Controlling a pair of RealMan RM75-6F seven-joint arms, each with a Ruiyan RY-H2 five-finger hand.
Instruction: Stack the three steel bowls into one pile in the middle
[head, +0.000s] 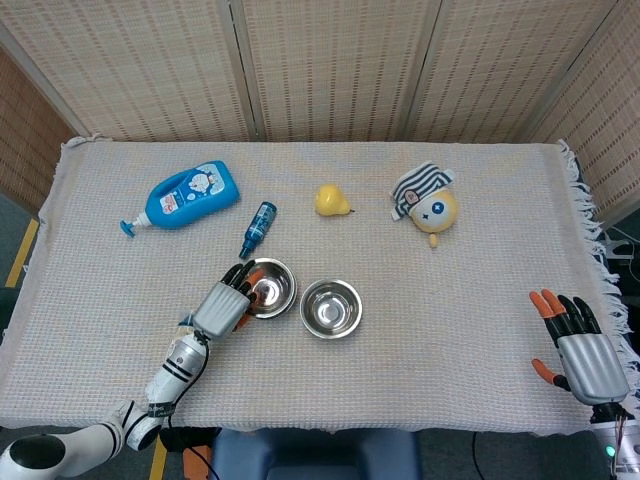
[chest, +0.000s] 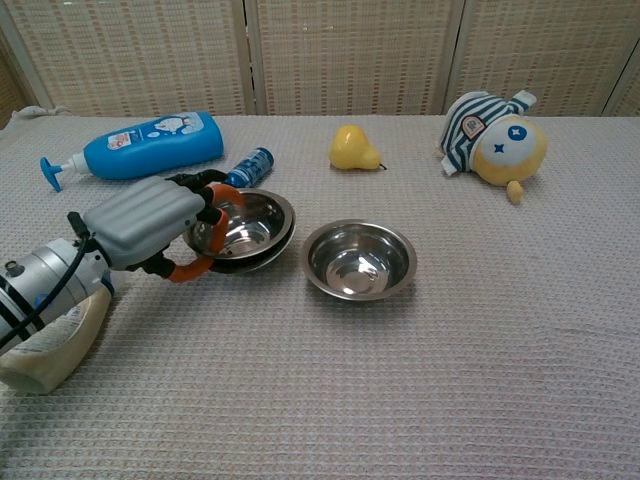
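Fingers of left hand (chest: 150, 225) grasp steel bowl (chest: 243, 222); right hand (head: 585, 358) spread, holding nothing

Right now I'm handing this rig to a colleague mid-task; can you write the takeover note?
Left hand grips the rim of a steel bowl, set tilted into the second bowl and not released. Right hand is open, idle near the table's right edge, holding nothing. Third bowl stands alone beside the pair.
Done: first bowl brought onto the second.
Left: release it so it seats flat, then add the third bowl.
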